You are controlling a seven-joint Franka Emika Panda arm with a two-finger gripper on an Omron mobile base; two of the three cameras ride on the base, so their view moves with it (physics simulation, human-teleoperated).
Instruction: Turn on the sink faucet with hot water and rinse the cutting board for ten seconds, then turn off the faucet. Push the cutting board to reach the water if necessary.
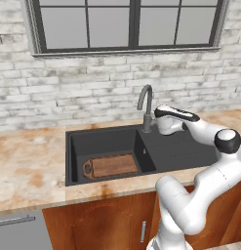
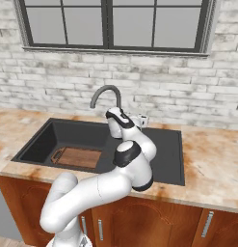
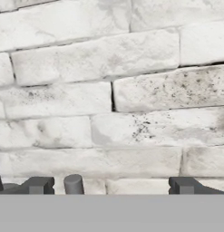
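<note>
The dark sink [image 1: 77,146] is set in the counter, and the brown cutting board [image 1: 112,165] lies flat on the basin floor with its looped handle to the left. The grey gooseneck faucet [image 1: 146,104] stands behind the basin. Its spout arches left over the basin, toward the board's side. Water is out of view. My gripper [image 3: 111,186] is open, just right of the faucet base, and faces the brick wall. A small grey lever tip [image 3: 73,183] stands between my fingertips [image 3: 38,185], nearer the left one. The right base view shows my gripper [image 2: 142,120] in front of the faucet [image 2: 107,91].
A ribbed drainboard [image 1: 183,149] lies right of the basin, under my forearm. The marbled counter [image 1: 27,166] runs along both sides. The white brick wall [image 3: 113,90] is close ahead of the hand, with a window [image 1: 127,24] above it.
</note>
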